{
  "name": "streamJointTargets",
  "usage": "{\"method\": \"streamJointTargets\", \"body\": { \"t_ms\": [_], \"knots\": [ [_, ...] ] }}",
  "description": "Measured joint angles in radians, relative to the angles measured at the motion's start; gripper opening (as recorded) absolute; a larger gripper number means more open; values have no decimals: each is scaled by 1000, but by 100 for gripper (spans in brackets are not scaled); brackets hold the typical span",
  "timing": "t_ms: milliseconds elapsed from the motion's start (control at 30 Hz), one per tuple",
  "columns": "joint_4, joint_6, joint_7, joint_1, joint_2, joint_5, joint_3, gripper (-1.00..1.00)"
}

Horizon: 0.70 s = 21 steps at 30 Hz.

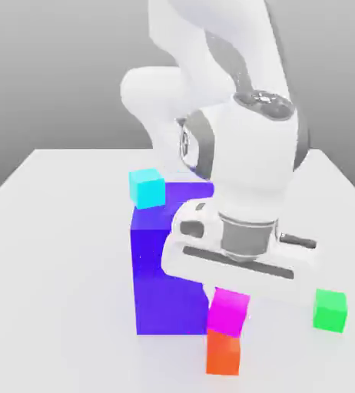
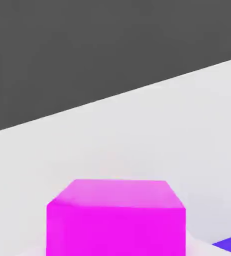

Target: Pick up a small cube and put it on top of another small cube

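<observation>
Your small magenta plastic-looking cube (image 1: 228,311) hangs clenched in the tool (image 1: 229,295), just above the small orange-red cube (image 1: 223,354), beside the big blue-violet block (image 1: 159,276). You're at placement: lower squarely, then let go.

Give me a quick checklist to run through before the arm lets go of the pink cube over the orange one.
1. Magenta cube held under the gripper: ok, shut on it.
2. Magenta cube above the orange-red cube: ok in the exterior view.
3. The two cubes squarely lined up: cannot tell; the magenta one looks slightly offset toward the exterior view's right.
4. Magenta cube resting on the orange-red one: cannot tell.
5. Big blue-violet cube close beside the stack: not ok, little room.
6. Green cube out of the way: ok.
</observation>
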Motion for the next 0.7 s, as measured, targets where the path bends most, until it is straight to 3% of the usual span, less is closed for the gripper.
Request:
{"method": "streamJointTargets", "body": {
  "t_ms": [333,567,600,700],
  "knots": [
    [-94,40,465,192,-44,160,88,-100],
    [-84,177,641,259,121,-19,3,-100],
    [-82,197,662,273,147,-47,-17,100],
    [-82,197,662,273,147,-47,-17,100]
  ]
}}
